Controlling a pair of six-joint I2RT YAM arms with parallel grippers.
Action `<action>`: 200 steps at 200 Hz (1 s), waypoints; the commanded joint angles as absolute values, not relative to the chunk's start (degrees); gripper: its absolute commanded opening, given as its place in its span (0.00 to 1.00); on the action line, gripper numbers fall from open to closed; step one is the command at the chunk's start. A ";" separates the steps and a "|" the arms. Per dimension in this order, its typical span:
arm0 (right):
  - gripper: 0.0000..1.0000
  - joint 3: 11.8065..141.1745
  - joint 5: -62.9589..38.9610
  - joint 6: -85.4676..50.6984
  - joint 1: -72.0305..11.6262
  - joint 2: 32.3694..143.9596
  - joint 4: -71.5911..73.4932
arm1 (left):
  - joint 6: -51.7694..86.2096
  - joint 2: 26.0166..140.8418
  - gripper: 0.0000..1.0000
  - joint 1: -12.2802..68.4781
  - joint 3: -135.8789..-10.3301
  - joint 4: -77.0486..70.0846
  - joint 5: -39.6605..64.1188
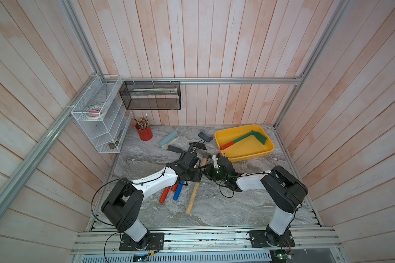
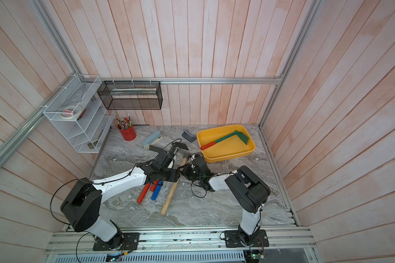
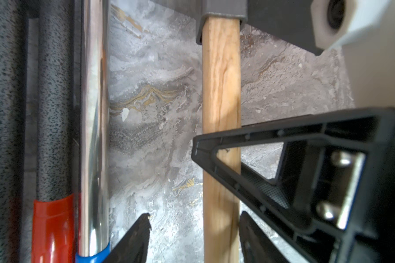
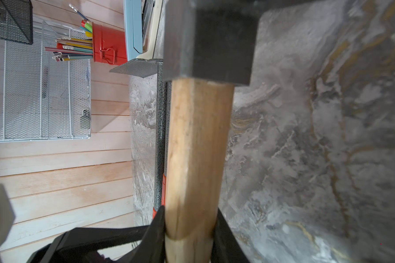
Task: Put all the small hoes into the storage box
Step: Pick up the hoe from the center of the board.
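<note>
Hammer handle [image 4: 192, 159] clamped in right jaws, left jaws apart around it, green hoe [image 1: 243, 137] looks already diagonal in the box [image 1: 249, 156] beyond them.

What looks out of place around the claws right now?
The right claw is clamped on the wooden-handled steel hammer, not a hoe, while a green-bladed hoe with a red grip already lies in the yellow plastic tray.

A robotics test cell dressed as a tool shed: plank walls [image 1: 214, 41] on aluminium framing [image 1: 237, 80], robot arms [image 1: 155, 181] mounted along the near edge of the marbled tabletop [image 1: 237, 205], with hammer [image 1: 194, 190], stapler [image 1: 168, 139] and pencil tin [image 1: 144, 134].
</note>
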State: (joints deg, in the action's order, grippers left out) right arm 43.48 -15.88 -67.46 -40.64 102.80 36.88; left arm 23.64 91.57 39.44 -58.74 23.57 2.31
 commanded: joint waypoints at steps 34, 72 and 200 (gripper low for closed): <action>0.00 41.28 -17.26 -60.81 -39.22 97.70 45.56 | 24.16 89.18 0.64 38.67 -58.29 22.73 0.44; 0.00 38.85 -19.19 -59.18 -38.33 96.12 50.48 | 24.46 85.97 0.63 38.17 -56.39 20.22 0.18; 0.00 35.99 -22.28 -52.87 -35.48 91.00 50.57 | 24.87 83.58 0.64 36.60 -54.09 18.55 0.44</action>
